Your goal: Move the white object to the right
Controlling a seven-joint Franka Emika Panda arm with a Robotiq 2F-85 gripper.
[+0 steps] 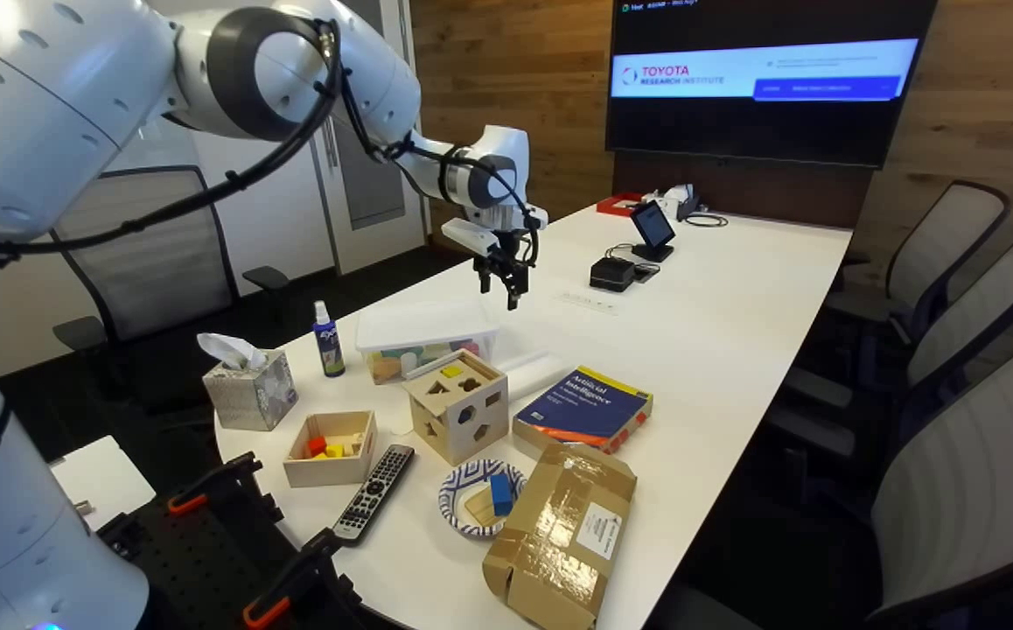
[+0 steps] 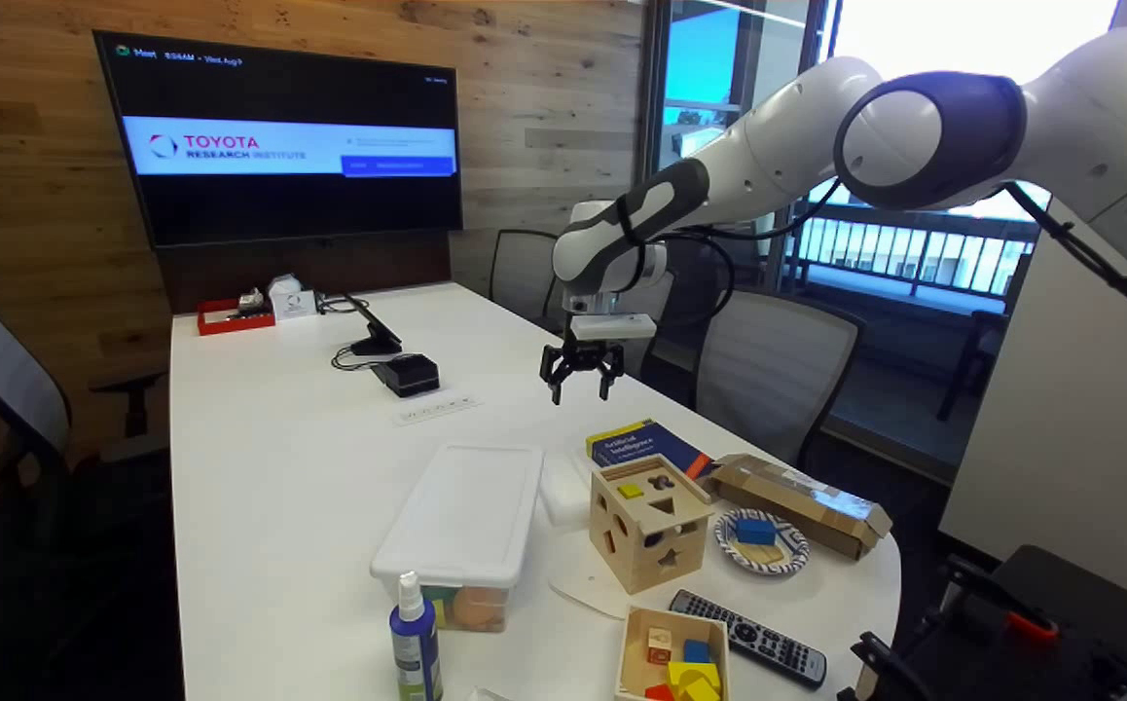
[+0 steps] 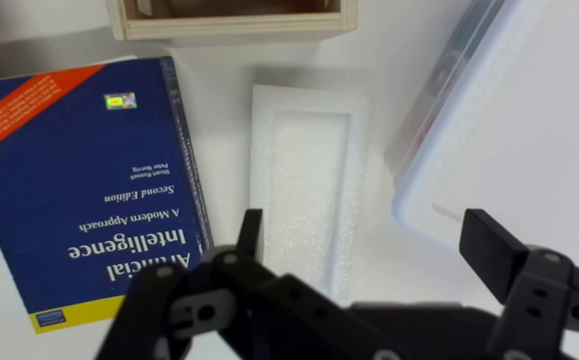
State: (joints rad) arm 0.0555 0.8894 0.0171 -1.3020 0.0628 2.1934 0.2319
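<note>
A white foam block with a shallow rectangular recess lies flat on the table in the wrist view. It lies between the blue book and the lidded plastic box. It is partly hidden behind the wooden shape cube in both exterior views. My gripper is open and empty. It hangs above the table, as both exterior views show. In the wrist view, the left finger overlaps the foam's near left edge and the right finger overlaps the box lid. The fingers hide part of the foam's near end.
The clear box with white lid and the blue book flank the foam. The wooden shape cube stands at its end. A spray bottle, cardboard box, patterned bowl, remote and block tray are around.
</note>
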